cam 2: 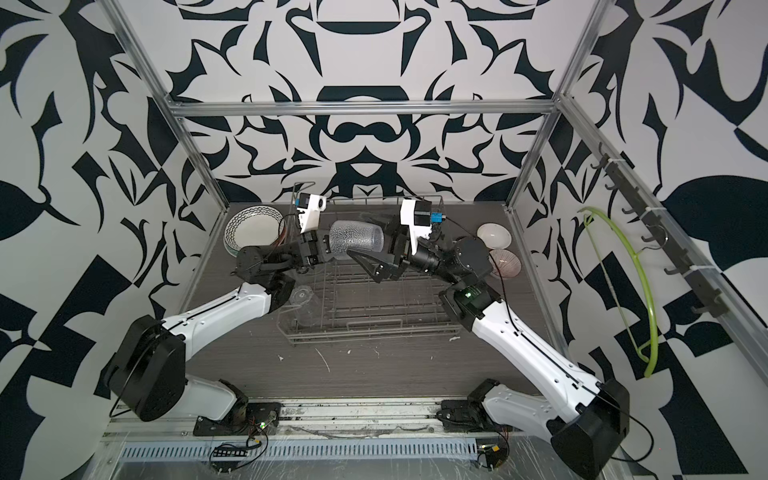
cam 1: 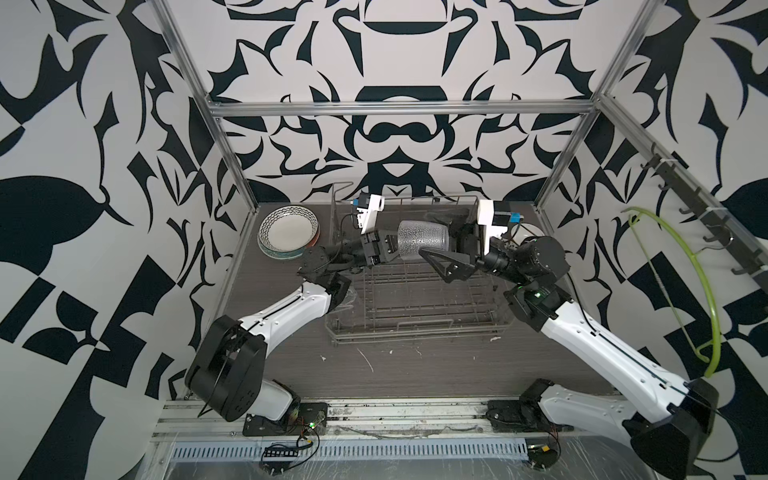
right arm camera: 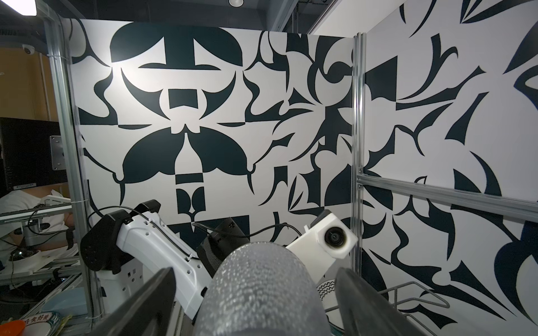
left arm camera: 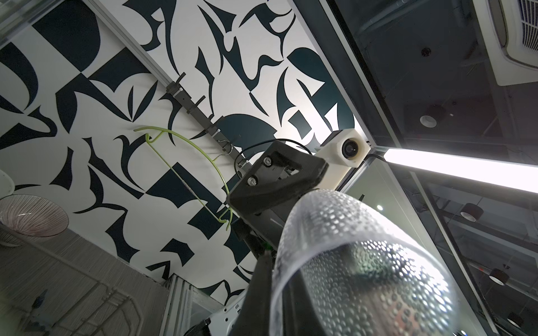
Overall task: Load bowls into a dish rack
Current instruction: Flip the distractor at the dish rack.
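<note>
The dimpled glass (cam 1: 409,241) lies on its side in the air above the far half of the dish rack (cam 1: 415,332), between the two arms in both top views. The left gripper (cam 1: 388,249) reaches in from 9 o'clock and is pinched closed on the end of the glass nearest it. The right gripper (right arm camera: 256,270) comes in from 3 o'clock with its jaws spread wide, one finger (right arm camera: 151,302) on each side of the glass's other end. The right wrist view shows a gap between that finger and the glass wall, so it straddles the glass without clamping it. At 3 o'clock of the rack, partly behind the right arm, a white-lined bowl (cam 2: 493,235) and the pinkish striped bowl (cam 2: 505,262) just beside it sit upright on the table, outside the rack. At 10 o'clock a zigzag-patterned dish (cam 1: 289,226) tops a small stack. A second clear glass (cam 2: 301,297) lies at the rack's 8 o'clock corner. Beyond the cell frame, a plate (right arm camera: 37,321) bears red Chinese characters that seem to begin 好食好; the last is unclear.
</note>
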